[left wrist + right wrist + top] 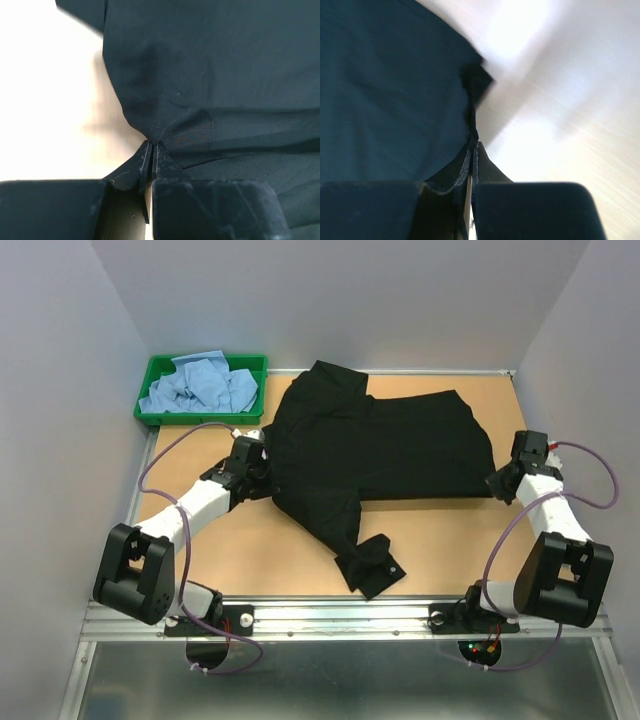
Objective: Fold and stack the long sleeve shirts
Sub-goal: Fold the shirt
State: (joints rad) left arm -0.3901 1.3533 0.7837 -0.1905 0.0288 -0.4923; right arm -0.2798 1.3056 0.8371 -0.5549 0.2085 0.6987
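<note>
A black long sleeve shirt lies spread across the middle of the table, one sleeve trailing toward the near edge. My left gripper is shut on the shirt's left edge; in the left wrist view the fingertips pinch a fold of black cloth. My right gripper is shut on the shirt's right edge; the right wrist view shows its tips closed on the black hem. Light blue shirts lie crumpled in the green tray.
The green plastic tray stands at the table's far left corner. Grey walls close in on the left, right and back. A metal rail runs along the near edge, with both arm bases on it.
</note>
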